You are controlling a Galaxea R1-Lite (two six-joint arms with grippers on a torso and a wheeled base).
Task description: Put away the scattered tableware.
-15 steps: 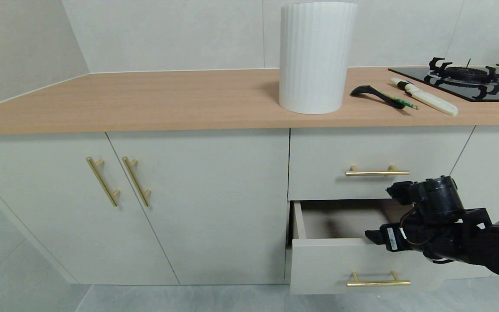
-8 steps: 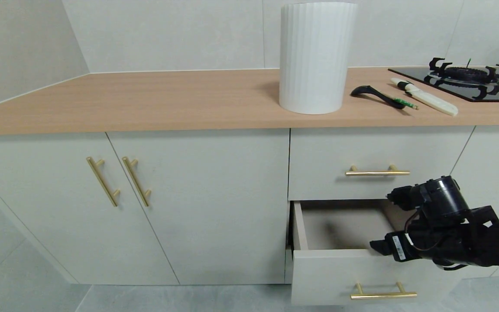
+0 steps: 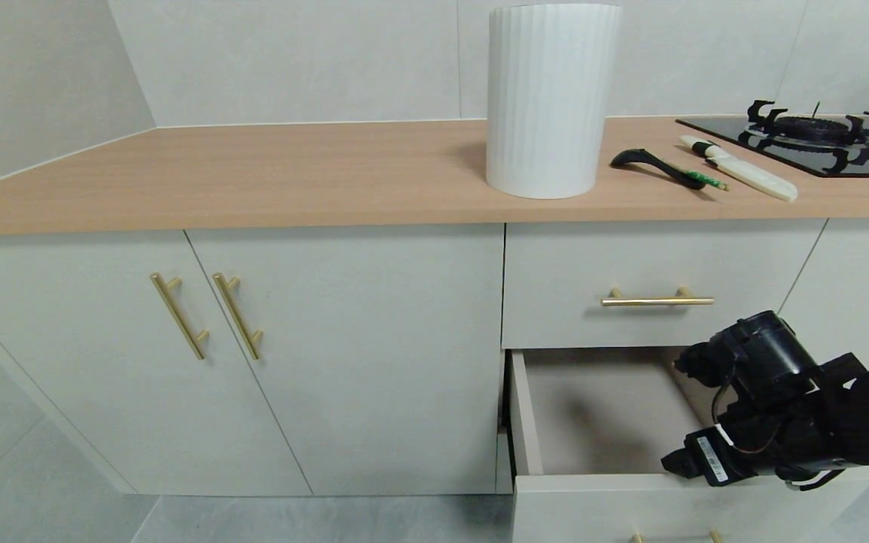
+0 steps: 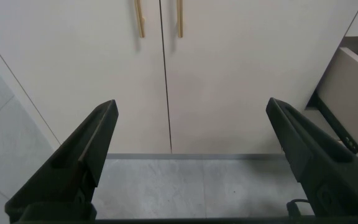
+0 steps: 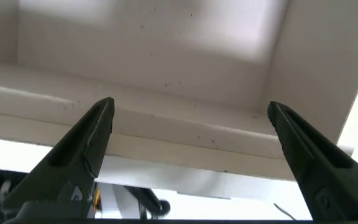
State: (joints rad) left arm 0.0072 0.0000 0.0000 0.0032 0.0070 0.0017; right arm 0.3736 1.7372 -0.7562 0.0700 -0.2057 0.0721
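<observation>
Right gripper [image 3: 685, 463] low, spread wide; poised over open drawer [image 3: 600, 422] front.

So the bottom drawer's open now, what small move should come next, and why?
Probably keep pulling the drawer further out with the right gripper. The drawer is still sliding out, with its visible floor bare. The gripper is open and holds nothing. The black ladle and the white knife lie on the countertop, not yet put away.
</observation>
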